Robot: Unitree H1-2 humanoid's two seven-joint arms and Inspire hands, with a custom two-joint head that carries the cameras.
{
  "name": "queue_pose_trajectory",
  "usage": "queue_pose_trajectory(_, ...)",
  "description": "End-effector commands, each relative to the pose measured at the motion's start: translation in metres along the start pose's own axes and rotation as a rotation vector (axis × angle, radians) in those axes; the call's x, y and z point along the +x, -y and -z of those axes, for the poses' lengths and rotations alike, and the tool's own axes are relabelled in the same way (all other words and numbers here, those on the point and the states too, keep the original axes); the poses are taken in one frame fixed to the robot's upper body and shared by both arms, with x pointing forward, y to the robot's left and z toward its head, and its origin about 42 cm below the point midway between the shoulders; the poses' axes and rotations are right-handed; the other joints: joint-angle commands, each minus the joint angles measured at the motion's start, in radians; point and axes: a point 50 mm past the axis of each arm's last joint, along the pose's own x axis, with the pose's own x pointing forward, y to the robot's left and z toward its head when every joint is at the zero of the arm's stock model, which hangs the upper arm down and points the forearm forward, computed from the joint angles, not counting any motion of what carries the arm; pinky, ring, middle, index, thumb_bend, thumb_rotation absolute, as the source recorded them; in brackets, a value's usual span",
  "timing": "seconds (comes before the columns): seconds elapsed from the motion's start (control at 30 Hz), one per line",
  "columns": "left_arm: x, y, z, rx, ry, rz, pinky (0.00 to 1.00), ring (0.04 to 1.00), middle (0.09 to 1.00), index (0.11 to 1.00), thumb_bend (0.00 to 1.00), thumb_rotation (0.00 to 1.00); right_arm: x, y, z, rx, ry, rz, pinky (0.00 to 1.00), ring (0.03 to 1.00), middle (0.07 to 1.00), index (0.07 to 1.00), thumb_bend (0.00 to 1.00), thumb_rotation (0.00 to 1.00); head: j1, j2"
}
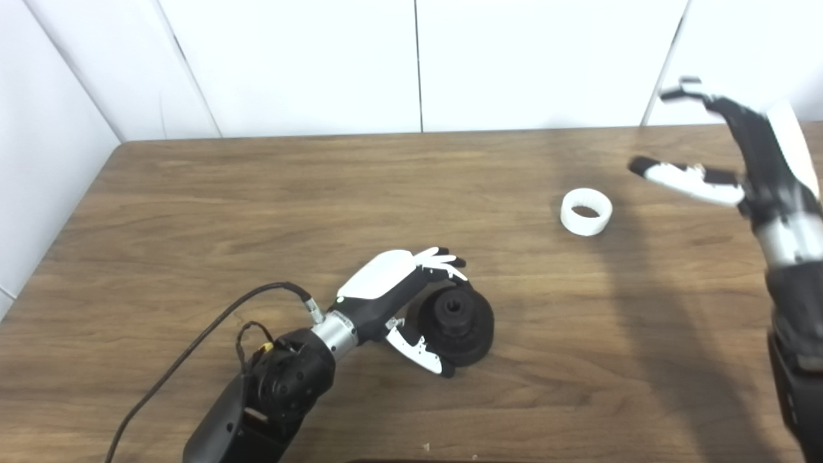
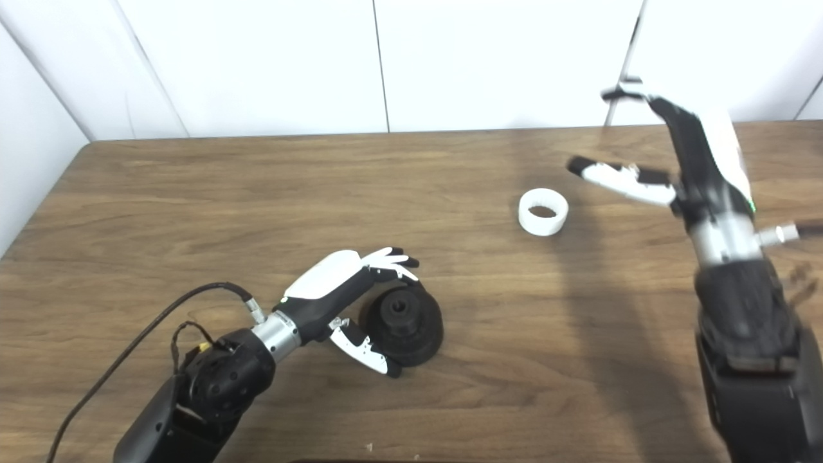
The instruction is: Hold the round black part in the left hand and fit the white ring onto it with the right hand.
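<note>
Black round part (image 1: 458, 325) flat on table (image 1: 257, 206), hub bore facing up, left hand (image 1: 402, 296) cupped around its left side. Farther right, white ring (image 1: 586, 211) lies bore-up; right hand (image 1: 720, 154) spread above, empty. No legible markings.

Two black robot arms end in black-and-white hands — the left hand (image 1: 402, 292) with a glossy white back shell and silver wrist collar, a black cable (image 1: 193, 350) looping from its forearm; the right hand (image 1: 739, 154) shows a similar metal collar.
</note>
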Motion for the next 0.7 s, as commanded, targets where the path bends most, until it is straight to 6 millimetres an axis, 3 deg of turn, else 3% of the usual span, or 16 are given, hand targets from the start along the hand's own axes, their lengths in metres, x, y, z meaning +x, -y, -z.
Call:
queue_pose_trajectory(0.0,0.001,-0.003,0.004,0.019,-0.006,-0.001,0.85,0.979,0.911,0.631,0.85,0.17,0.018,0.007,-0.006,-0.077,0.013,-0.015,0.86,0.923,0.883,0.725,0.91,0.35,0.000,-0.001)
queue_pose_trajectory(0.13,0.001,-0.003,0.005,0.015,-0.007,0.002,0.85,0.978,0.910,0.633,0.85,0.17,0.033,-0.003,0.004,-0.140,-0.037,-0.077,0.88,0.947,0.893,0.720,0.94,0.34,-0.003,-0.004)
queue_pose_trajectory(0.27,0.001,-0.002,0.007,0.009,-0.008,-0.001,0.85,0.982,0.914,0.637,0.85,0.17,0.042,-0.018,0.021,-0.191,-0.084,-0.150,0.96,0.991,0.920,0.707,0.99,0.35,-0.017,-0.010)
queue_pose_trajectory(0.67,0.001,-0.001,0.008,0.004,-0.019,0.004,0.86,0.988,0.922,0.642,0.84,0.18,0.040,-0.039,0.052,-0.239,-0.176,-0.268,1.00,1.000,0.949,0.691,1.00,0.34,-0.017,-0.016)
